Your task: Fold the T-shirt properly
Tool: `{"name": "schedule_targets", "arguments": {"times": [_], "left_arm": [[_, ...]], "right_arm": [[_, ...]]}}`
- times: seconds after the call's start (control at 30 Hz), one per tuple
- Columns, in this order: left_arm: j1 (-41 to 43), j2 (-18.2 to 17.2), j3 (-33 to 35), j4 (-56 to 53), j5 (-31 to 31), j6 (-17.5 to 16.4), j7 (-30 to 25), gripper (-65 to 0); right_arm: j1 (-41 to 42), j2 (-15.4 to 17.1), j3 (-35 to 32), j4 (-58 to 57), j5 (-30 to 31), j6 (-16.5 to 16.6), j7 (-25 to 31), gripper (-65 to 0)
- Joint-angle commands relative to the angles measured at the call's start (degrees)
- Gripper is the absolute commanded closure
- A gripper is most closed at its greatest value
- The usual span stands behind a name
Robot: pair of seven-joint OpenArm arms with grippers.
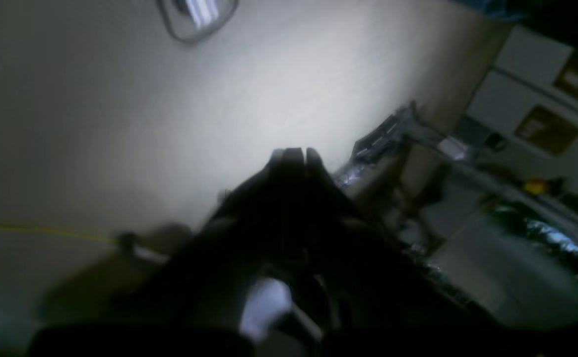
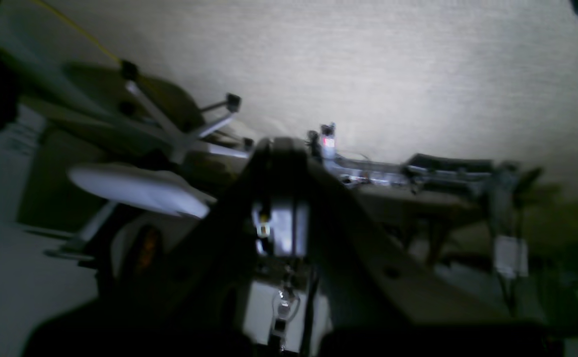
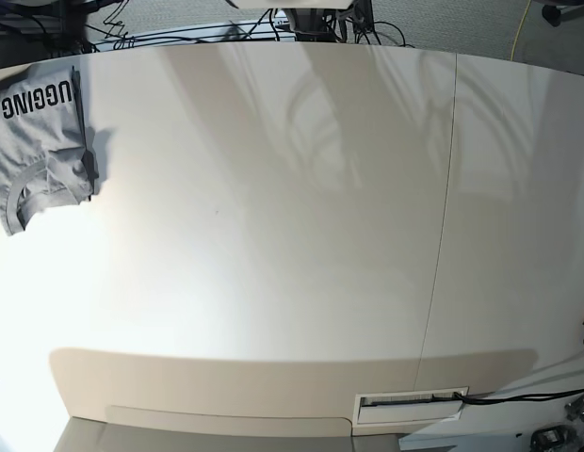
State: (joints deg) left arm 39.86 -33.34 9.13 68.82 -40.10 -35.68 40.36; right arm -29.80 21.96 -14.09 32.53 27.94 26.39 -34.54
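**Grey T-shirt sits folded at the far left corner of the table; both arms raised, fingers together**

In the base view the T-shirt (image 3: 42, 141) lies at the far left of the white table (image 3: 292, 235), close to the far edge and partly cut off by the frame's left side. It is bunched into a compact shape, with black capital lettering showing along its upper part and the ribbed neck opening facing up near its lower end. It casts a short shadow to its right. The rest of the tabletop in that view is bare, crossed by a thin seam (image 3: 445, 217) running from the far edge to the near edge on the right side. Cables (image 3: 273, 24) trail on the floor beyond the far edge. Neither arm shows in this view.

The left wrist view is dim and blurred. The left fingers (image 1: 293, 154) are dark, pressed together at their tips, and hold nothing. Behind them are a pale wall or ceiling, a light fixture (image 1: 197, 15) and cluttered benches.

The right wrist view is also blurred. The right fingers (image 2: 281, 146) are together and empty, pointing towards a pale surface, with an office chair (image 2: 140, 186) at the left.
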Motion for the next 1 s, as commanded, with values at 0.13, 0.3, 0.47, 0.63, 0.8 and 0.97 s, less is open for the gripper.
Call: {"name": "schedule_targets", "arguments": {"times": [0.13,0.3,0.47,0.63,0.8,0.97], "left_arm": [[-10.9,7.2,8.2,-9.2,10.8,11.6,-5.7,0.0],[-18.0,16.5,11.0,-18.3,19.5,23.4,-10.3,0.0],[-22.0,22.9,11.0,-23.6,21.8,29.2,-11.7,0.0],[-22.6,25.0,11.0,-23.9,21.7,33.5,-11.7,0.0],[-22.6,25.2,11.0,-23.9,21.7,37.4,-11.9,0.0],[-22.6,25.2,11.0,-23.9,21.7,39.8,-11.9,0.0]], "right_arm": [[8.7,-1.7,-8.5,-7.7,-2.0,-5.6,12.8,0.0],[13.5,-6.1,-9.8,-10.5,-6.2,-16.0,15.1,0.0],[15.9,-9.7,-9.8,-11.2,-6.9,-16.9,16.4,0.0],[16.7,-12.8,-9.8,-11.0,-8.2,-22.4,19.3,0.0],[16.6,-12.7,-9.8,-8.3,-7.3,-27.7,20.7,0.0],[16.6,-12.9,-9.8,-6.1,-3.3,-27.9,21.0,0.0]]}}
